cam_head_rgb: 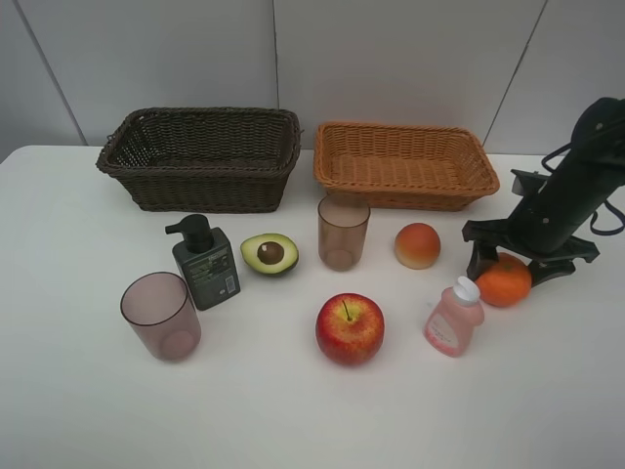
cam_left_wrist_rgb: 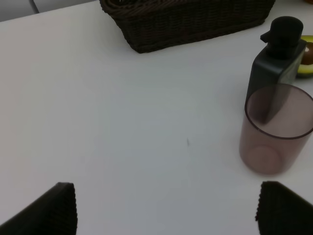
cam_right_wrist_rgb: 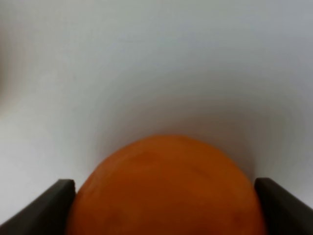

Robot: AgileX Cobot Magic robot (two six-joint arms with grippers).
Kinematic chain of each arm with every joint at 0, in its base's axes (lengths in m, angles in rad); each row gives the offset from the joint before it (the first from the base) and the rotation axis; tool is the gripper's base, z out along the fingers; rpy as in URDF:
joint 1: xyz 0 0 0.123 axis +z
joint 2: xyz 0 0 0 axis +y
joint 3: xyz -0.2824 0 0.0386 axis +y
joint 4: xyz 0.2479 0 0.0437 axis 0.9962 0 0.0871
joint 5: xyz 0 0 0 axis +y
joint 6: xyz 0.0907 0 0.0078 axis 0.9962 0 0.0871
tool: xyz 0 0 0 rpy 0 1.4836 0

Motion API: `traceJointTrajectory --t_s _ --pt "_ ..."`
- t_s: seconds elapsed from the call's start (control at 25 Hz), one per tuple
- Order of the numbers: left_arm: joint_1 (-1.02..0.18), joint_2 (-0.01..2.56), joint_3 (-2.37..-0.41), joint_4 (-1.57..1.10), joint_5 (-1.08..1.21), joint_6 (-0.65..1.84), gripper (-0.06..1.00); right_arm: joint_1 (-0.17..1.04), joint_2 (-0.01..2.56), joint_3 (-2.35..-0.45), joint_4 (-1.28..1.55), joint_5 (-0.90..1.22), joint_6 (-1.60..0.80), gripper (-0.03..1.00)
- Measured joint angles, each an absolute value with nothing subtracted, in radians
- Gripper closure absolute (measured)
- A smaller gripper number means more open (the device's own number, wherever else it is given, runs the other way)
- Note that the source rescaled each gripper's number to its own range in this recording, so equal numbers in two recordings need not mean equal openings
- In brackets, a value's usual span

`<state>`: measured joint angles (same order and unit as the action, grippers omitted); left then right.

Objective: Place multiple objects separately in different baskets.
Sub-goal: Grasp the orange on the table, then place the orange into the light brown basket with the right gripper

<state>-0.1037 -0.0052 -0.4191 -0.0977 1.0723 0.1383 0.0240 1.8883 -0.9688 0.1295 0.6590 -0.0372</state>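
My right gripper (cam_head_rgb: 518, 266) stands low over the orange tangerine (cam_head_rgb: 504, 283) at the right of the table. In the right wrist view its fingers (cam_right_wrist_rgb: 54, 205) press both sides of the tangerine (cam_right_wrist_rgb: 164, 191), which rests on the table. My left gripper (cam_left_wrist_rgb: 166, 210) is open over bare table, with a mauve cup (cam_left_wrist_rgb: 274, 132) and the dark green pump bottle (cam_left_wrist_rgb: 276, 54) ahead of it. In the exterior high view the dark brown basket (cam_head_rgb: 195, 186) and the light orange-tan basket (cam_head_rgb: 405, 186) stand at the back, both with nothing in them.
On the table lie a red apple (cam_head_rgb: 350, 328), a small pink bottle (cam_head_rgb: 453, 319), a peach-coloured fruit (cam_head_rgb: 417, 245), a halved avocado (cam_head_rgb: 270, 253), the pump bottle (cam_head_rgb: 205, 264) and two mauve cups (cam_head_rgb: 161, 315) (cam_head_rgb: 343, 232).
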Motion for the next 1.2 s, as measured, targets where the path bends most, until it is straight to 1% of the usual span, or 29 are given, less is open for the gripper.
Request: traceJointTrajectory --t_s 0.44,0.88,1.2 --pt "-0.104 -0.005 -0.419 -0.098 1.072 0.138 -0.03 0.024 1.875 -0.969 0.13 0.67 -0.037 0.35" --pt "-0.104 -0.005 -0.419 -0.098 1.072 0.138 -0.03 0.024 1.737 -0.973 0.129 0.76 -0.037 0.35" --pt "-0.104 -0.005 -0.419 -0.098 1.072 0.138 -0.03 0.024 1.687 -1.133 0.127 0.904 -0.037 0.35"
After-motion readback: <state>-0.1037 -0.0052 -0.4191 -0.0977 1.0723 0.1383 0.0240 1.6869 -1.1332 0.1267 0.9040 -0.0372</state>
